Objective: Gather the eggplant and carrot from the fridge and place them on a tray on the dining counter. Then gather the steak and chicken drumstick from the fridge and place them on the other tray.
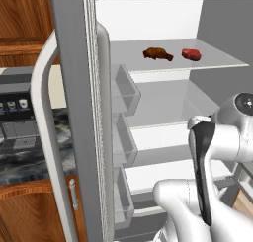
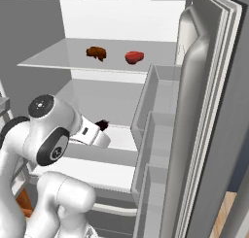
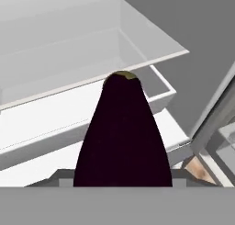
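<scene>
Sitting between the jaws, the eggplant (image 3: 123, 137) points toward the fridge (image 3: 69, 45) shelves.

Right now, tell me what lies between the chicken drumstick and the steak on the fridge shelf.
Nothing: between the chicken drumstick and the steak only bare shelf shows, in both base views.

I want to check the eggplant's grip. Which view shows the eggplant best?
The hand view: the eggplant stands large between the claw's fingertips, dark purple with its greenish tip pointing away, in front of the fridge shelves. The right base view gives only a dark bit beyond the wrist. In the left base view I cannot make it out.
</scene>
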